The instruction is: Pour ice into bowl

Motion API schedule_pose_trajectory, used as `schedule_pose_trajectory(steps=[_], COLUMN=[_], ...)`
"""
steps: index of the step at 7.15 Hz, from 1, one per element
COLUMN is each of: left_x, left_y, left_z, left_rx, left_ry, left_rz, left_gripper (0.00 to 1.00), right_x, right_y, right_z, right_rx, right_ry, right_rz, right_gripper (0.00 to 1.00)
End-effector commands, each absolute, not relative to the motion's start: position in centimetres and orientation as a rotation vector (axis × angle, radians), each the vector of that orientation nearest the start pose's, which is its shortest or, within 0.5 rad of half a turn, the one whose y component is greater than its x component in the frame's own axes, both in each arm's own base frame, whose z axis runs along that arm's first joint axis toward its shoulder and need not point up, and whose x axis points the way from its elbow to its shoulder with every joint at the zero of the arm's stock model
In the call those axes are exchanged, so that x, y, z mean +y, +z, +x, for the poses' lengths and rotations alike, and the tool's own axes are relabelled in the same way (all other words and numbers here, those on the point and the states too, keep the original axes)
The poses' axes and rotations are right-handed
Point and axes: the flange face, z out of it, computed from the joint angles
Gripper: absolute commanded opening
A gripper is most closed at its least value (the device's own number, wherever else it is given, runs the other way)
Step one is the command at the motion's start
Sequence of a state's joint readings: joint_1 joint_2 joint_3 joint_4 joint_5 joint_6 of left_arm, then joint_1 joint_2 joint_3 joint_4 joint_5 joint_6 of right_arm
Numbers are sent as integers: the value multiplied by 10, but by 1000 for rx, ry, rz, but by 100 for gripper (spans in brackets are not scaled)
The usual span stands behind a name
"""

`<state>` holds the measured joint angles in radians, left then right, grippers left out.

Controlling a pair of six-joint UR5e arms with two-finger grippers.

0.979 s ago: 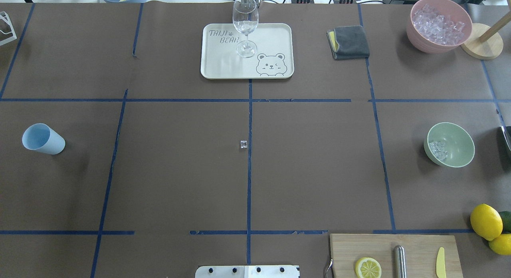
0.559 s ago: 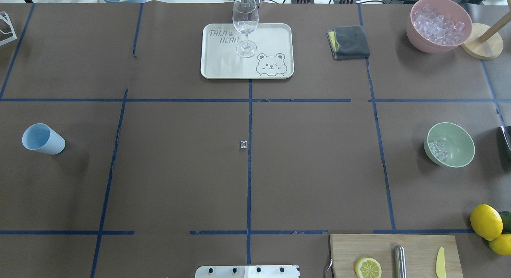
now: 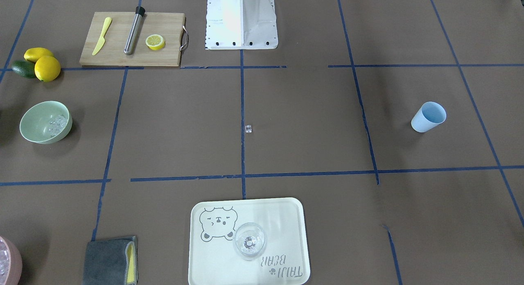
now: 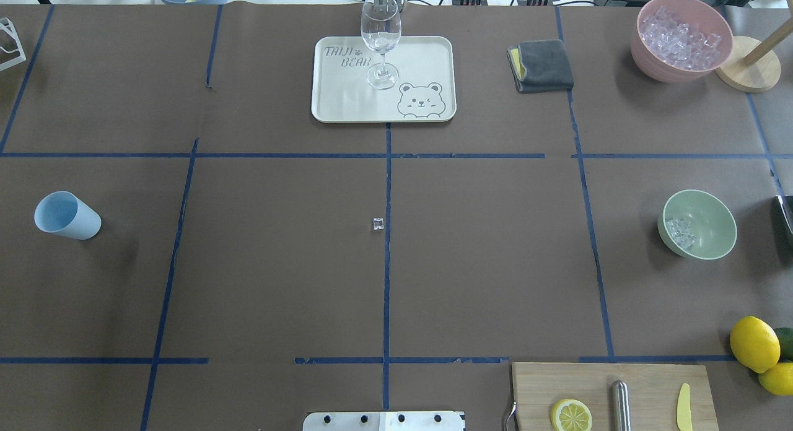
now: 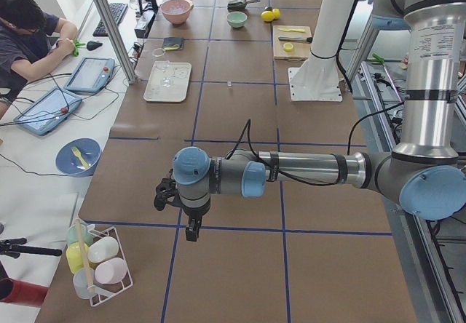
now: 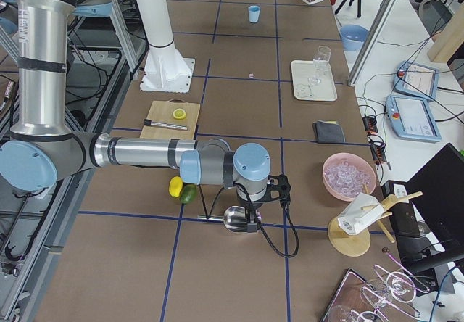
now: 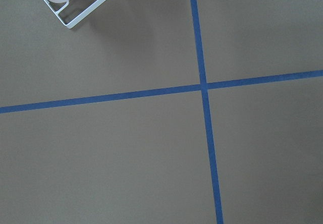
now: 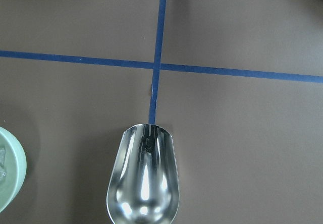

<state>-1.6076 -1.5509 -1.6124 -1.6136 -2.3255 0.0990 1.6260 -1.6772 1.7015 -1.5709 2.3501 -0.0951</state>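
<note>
The pale green bowl (image 4: 712,230) stands at the right of the table with a small heap of ice (image 4: 679,231) inside; it also shows in the front view (image 3: 35,125), and its rim shows at the left edge of the right wrist view (image 8: 7,178). One loose ice cube (image 4: 378,223) lies at the table's middle. An empty metal scoop (image 8: 144,188) lies on the table, just right of the bowl. My right gripper (image 6: 250,224) hangs there above the table. My left gripper (image 5: 191,232) hovers over bare table at the far left end; I cannot tell whether it is open.
A pink bowl full of ice (image 4: 681,38) stands at the back right beside a wooden stand (image 4: 746,72). There is a tray with a wine glass (image 4: 381,41), a grey cloth (image 4: 542,64), a light blue cup (image 4: 65,215), a cutting board (image 4: 610,394) and lemons (image 4: 754,343).
</note>
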Motion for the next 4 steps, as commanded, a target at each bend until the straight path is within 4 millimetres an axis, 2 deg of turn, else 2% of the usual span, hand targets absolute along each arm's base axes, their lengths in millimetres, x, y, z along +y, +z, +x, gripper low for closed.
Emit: schedule_pose_trajectory(steps=[1,4], left_x=[-485,-485], left_y=[645,644], left_z=[-83,-83], left_rx=[749,748], left_ry=[84,86], left_rz=[113,118], left_gripper=[100,100], right_x=[-445,-446], right_y=[642,640], right_z=[88,88], right_rx=[-775,-775], right_ry=[-49,-50], right_rz=[85,89], right_gripper=[100,100])
